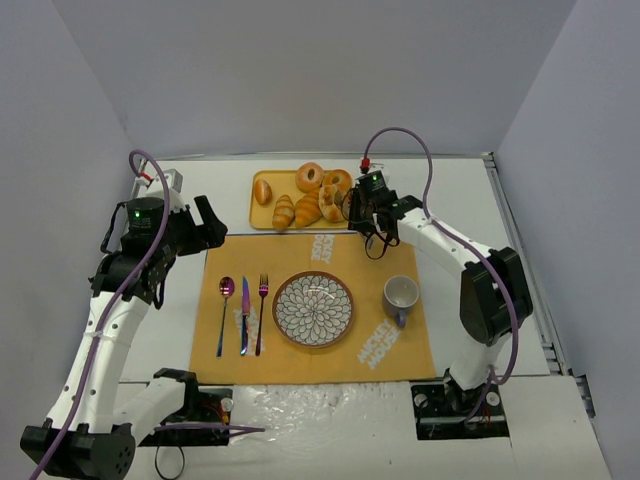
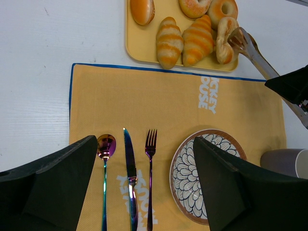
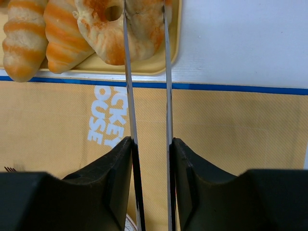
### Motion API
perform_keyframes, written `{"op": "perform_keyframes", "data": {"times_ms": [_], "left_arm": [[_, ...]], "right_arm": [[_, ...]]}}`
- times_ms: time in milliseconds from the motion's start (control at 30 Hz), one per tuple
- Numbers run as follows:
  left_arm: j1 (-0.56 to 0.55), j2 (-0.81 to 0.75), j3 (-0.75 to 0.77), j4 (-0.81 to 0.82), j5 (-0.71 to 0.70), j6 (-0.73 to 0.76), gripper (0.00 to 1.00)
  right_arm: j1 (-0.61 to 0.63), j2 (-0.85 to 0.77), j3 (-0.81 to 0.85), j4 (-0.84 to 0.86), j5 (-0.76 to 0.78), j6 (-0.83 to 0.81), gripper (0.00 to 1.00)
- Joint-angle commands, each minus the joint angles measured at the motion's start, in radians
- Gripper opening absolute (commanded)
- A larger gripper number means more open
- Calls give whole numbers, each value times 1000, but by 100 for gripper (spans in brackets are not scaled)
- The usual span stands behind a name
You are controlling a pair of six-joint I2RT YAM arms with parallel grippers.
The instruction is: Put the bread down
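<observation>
Bagel (image 3: 103, 36) lies at the tips of our tongs (image 2: 255, 53), clamped in our outstretched right jaws; raised left jaws gape open.

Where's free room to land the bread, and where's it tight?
Free: the plate face, empty; the mat strip between tray and plate; mat between plate and mug, narrow. Crowded: the tray, packed with bread, tongs reaching in; spoon, knife, fork left of plate.
</observation>
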Motion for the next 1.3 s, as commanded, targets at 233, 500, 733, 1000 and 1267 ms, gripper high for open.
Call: {"op": "perform_keyframes", "data": {"times_ms": [233, 500, 733, 1000, 1267], "left_arm": [[5, -4, 20, 65, 0, 6, 77], [4, -2, 20, 63, 4, 4, 77], [4, -3, 20, 65, 8, 3, 77], [4, -2, 20, 66, 10, 1, 77], [4, 1, 20, 66, 8, 1, 77]], "right_arm": [[4, -246, 14, 2, -33, -7, 1], [59, -395, -73, -64, -170, -37, 1], [242, -512, -120, -218, -23, -61, 3], [423, -567, -175, -354, 117, -20, 3], [525, -517, -213, -396, 231, 30, 3]]}}
